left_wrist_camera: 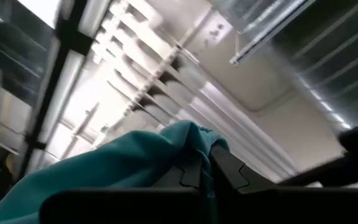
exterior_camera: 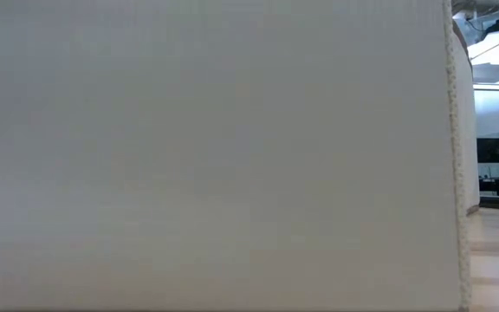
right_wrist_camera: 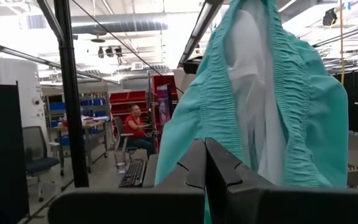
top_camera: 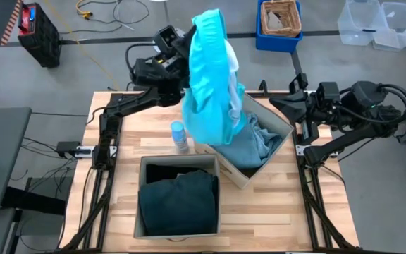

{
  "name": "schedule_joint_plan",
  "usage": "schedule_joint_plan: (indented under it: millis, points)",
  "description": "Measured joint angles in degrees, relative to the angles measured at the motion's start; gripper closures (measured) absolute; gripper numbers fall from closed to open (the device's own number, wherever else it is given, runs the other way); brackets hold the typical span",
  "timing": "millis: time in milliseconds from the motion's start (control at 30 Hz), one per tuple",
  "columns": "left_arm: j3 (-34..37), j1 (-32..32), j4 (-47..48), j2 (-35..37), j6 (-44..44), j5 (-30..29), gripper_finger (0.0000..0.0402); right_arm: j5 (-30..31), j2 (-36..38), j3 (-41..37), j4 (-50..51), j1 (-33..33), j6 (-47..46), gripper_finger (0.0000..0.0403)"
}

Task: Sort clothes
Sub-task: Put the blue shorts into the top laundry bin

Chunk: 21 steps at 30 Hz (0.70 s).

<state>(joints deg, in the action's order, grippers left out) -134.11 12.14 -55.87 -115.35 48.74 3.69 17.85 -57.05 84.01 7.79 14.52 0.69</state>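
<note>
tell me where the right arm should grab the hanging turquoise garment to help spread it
Best guess: the lower side edge of the turquoise garment, approached from the right. It hangs lifted from its top by the left gripper over the box of pale blue fabric, so that gathered edge faces the waiting right gripper.

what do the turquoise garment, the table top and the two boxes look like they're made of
Turquoise garment, held up by the left end effector: thin, soft woven or knit cloth, matte; it drapes and shows gathered, ruched bands, likely elastic. Table top: pale wood planks with visible grain and joints, smooth finish. Boxes: beige stiffened fabric by the look, matte, though it could be card.
</note>
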Motion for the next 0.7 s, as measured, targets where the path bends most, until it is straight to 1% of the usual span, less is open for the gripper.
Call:
schedule_joint_plan:
  millis: [67,133,233,300,500,600,700]
  points:
    - [-0.11,0.0,1.12,0.0,-0.14,-2.48,0.0401,0.0,0.01,0.0,-0.02,0.0,0.71,0.0388]
    - [-0.11,0.22,3.87,0.0,0.55,-1.9,0.0401,0.0,0.01,0.0,-0.03,0.0,1.39,0.0388]
    - [-0.11,0.34,13.31,0.0,-0.8,3.81,0.0401,0.0,0.01,0.0,-0.02,0.0,1.53,0.0388]
    - [-0.08,-0.08,19.17,-0.1,-2.63,5.56,0.0401,0.0,0.01,0.0,-0.06,0.0,2.43,0.0388]
    - [0.25,-0.43,32.14,-0.11,-9.24,11.23,0.0401,0.0,0.2,0.0,-0.09,0.0,3.04,0.0388]
    - [0.29,-0.57,39.85,-0.11,-12.89,11.02,0.0401,0.0,0.87,0.0,-0.05,0.0,3.03,0.0388]
    - [0.29,-0.61,50.92,-0.07,-18.15,9.0,0.0401,0.0,1.38,0.04,-0.23,0.0,3.5,0.0388]
